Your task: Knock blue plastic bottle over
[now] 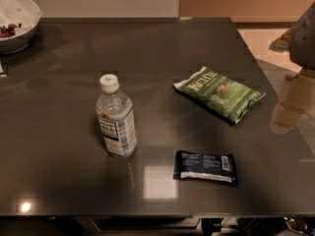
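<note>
The blue plastic bottle [115, 118] stands upright on the dark table [59, 181], left of centre. It is clear, with a white screw cap and a pale blue-and-white label with a dark text panel. My gripper [289, 107] shows as a pale tan shape at the right edge of the camera view, beside the table's right edge. A grey part of the arm [304, 36] is above it. The gripper is far to the right of the bottle and does not touch it.
A green chip bag [219, 93] lies between the bottle and the gripper. A dark blue flat snack wrapper [205, 166] lies near the front, right of the bottle. A white bowl [15, 26] stands at the back left corner.
</note>
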`<state>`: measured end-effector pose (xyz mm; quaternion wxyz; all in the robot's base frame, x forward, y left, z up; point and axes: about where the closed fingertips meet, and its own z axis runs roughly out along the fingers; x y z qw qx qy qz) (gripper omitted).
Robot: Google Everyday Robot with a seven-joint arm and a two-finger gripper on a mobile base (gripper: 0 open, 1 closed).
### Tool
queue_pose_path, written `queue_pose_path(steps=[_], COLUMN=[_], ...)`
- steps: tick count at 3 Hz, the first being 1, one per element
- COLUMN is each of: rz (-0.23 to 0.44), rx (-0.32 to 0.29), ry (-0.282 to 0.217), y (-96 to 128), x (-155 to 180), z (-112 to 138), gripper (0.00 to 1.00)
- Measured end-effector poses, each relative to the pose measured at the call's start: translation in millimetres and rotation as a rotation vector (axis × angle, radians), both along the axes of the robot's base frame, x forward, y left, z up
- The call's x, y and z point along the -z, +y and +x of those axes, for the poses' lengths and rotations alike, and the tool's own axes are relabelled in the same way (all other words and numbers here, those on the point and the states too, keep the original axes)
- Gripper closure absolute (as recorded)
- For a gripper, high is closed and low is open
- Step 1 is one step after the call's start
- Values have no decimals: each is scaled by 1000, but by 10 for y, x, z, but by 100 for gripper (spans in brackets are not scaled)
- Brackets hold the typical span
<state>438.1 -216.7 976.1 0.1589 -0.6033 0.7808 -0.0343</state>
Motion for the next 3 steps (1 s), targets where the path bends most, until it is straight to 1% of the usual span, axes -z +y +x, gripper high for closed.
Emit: queue_pose_path(steps=[1,2,3], rz=[0,47,160], rx=[0,-28,-78], ry=[0,14,23], y=[0,108,416], x=[0,-20,32], z=[0,63,207], gripper=[0,0,0])
